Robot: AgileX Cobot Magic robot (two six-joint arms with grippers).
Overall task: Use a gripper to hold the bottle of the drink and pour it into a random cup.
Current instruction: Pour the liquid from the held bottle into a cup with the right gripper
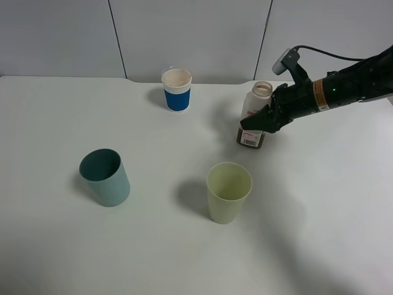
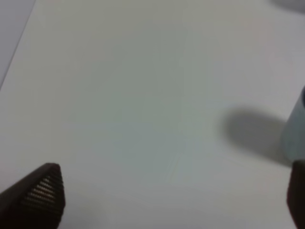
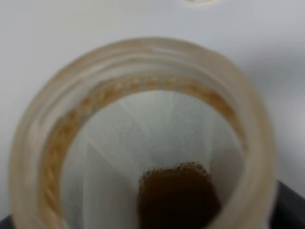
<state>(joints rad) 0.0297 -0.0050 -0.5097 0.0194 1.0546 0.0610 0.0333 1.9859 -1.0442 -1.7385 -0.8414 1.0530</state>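
White table (image 1: 61,123), flat and matte. Four items on it, well apart: blue-banded paper cup (image 1: 177,90) at the back, teal cup (image 1: 105,177) front-left, pale yellow-green cup (image 1: 228,192) front-centre, bottle (image 1: 250,112) back-right. Cups upright, mouths up.

Black arm (image 1: 353,83), black hand (image 1: 253,127), orange band (image 1: 319,95), black cable (image 1: 325,54)

I see these colours on my white table (image 1: 184,264).
Teal cup (image 1: 105,179) near left, pale yellow-green tumbler (image 1: 228,193) near middle, white paper cup (image 1: 177,90) with blue band far; clear bottle (image 1: 263,91), white label (image 1: 250,115), dark brown drink (image 3: 177,198); black gripper (image 1: 255,126).
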